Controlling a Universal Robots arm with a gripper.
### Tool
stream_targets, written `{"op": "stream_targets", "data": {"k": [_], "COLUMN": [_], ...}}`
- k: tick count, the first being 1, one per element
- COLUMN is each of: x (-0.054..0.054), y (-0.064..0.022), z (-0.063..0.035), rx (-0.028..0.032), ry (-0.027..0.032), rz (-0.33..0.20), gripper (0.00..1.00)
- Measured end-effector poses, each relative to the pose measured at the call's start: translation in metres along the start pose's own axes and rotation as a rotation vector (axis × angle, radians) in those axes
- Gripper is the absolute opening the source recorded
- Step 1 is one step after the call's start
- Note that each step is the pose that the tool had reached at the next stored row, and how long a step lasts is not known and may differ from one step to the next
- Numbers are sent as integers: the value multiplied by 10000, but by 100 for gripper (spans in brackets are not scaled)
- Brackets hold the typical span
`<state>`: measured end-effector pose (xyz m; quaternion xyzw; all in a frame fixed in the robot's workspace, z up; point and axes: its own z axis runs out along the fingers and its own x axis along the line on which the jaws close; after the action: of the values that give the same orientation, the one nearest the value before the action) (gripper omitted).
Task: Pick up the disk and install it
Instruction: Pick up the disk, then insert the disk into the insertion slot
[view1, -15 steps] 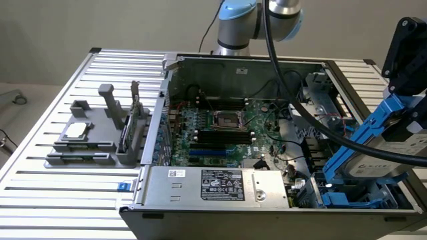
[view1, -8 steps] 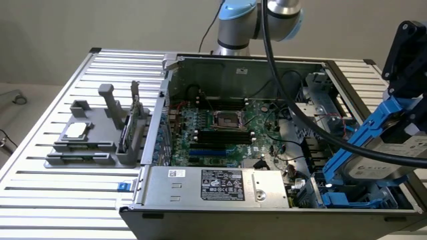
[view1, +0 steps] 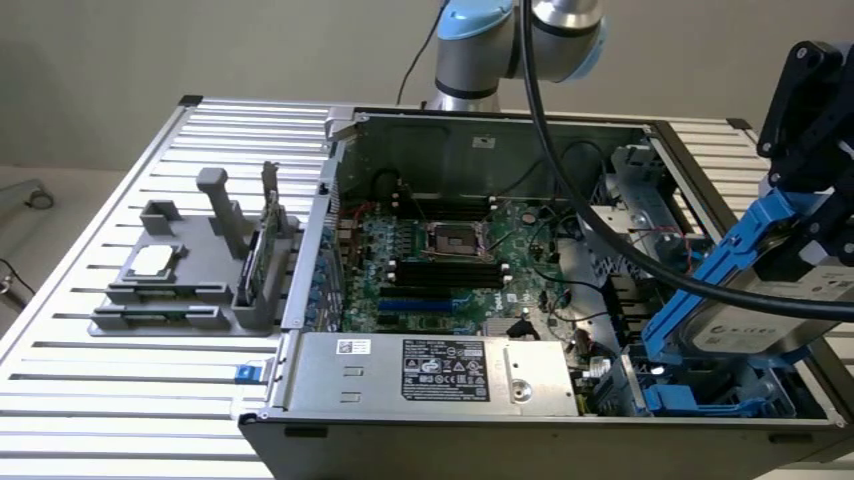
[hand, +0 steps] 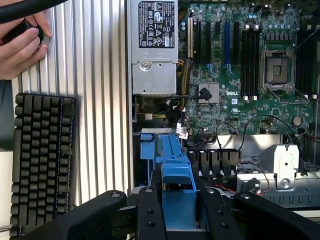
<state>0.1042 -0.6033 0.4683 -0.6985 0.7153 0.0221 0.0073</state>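
Disk (view1: 758, 318) hangs tilted in the gripper (hand: 179, 214), whose fingers are clenched on its blue carrier, over the bay (view1: 707, 395) at the case's (view1: 534, 440) corner on the exterior view's right. You'd do well to level it and square the carrier with the bay's blue rails. Mind the black cable (view1: 601, 235) draped across the case, the wires (hand: 260, 185) beside the bay, and a hand (hand: 20, 45) at the table (hand: 100, 100) edge near the keyboard (hand: 42, 160).

The disk (view1: 758, 318), silver-grey in its blue carrier, is hanging steeply tilted at the exterior view's right edge.
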Motion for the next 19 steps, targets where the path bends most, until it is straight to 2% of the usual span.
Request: {"op": "stream_targets", "data": {"k": [19], "x": [0], "y": [-1], "z": [16], "rx": [17], "ry": [20], "rz": [0], "gripper": [33]}}
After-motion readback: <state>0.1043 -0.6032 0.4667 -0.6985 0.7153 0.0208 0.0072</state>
